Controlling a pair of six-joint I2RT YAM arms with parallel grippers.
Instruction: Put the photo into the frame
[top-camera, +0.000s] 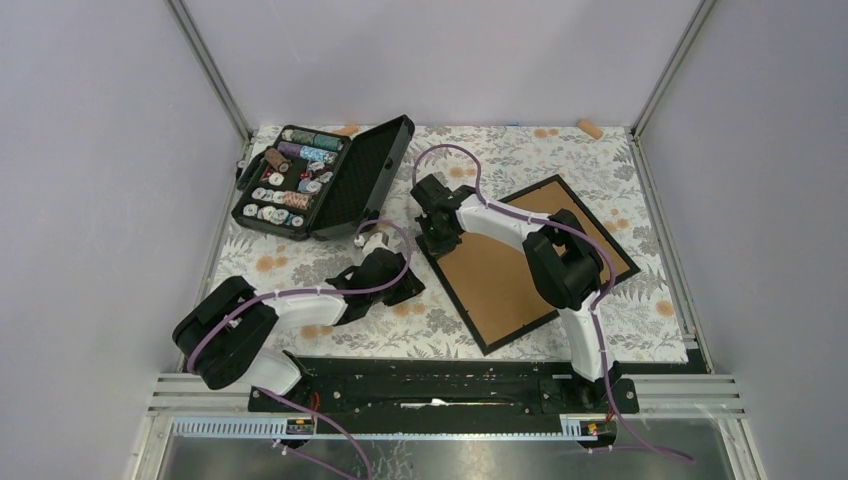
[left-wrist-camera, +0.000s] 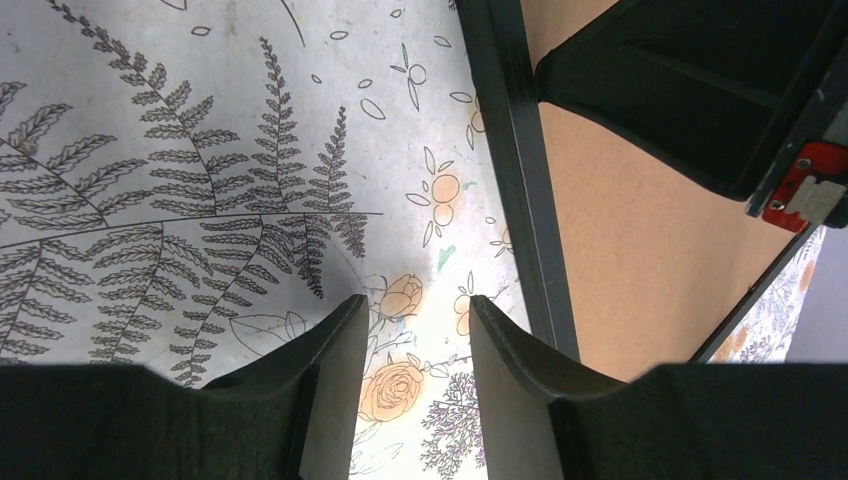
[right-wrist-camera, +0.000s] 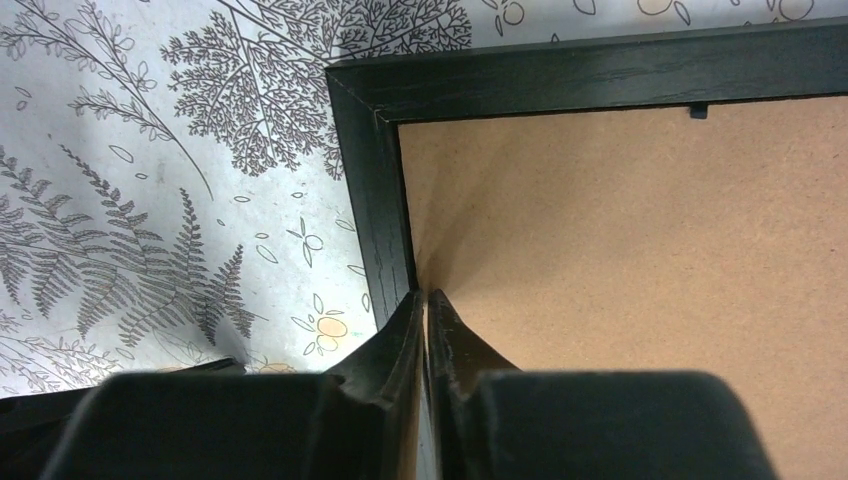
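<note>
Face down and askew on the fern-and-flower tablecloth (top-camera: 290, 252), right of centre: the frame (top-camera: 490, 285), brown board back uppermost, apart from the open case of poker chips (top-camera: 320, 178). Right gripper (right-wrist-camera: 427, 293) at the seam of black rail and board near a corner, fingers (right-wrist-camera: 400, 340) pinched almost together, anything between them impossible to tell. Left gripper (left-wrist-camera: 415, 310) just beside the frame's rail, spread over bare cloth, grasping nothing.

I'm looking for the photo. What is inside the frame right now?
Only a brown board shows inside the frame, filling it edge to edge. Whatever lies beneath that board is covered, so no photo can be seen there.
</note>
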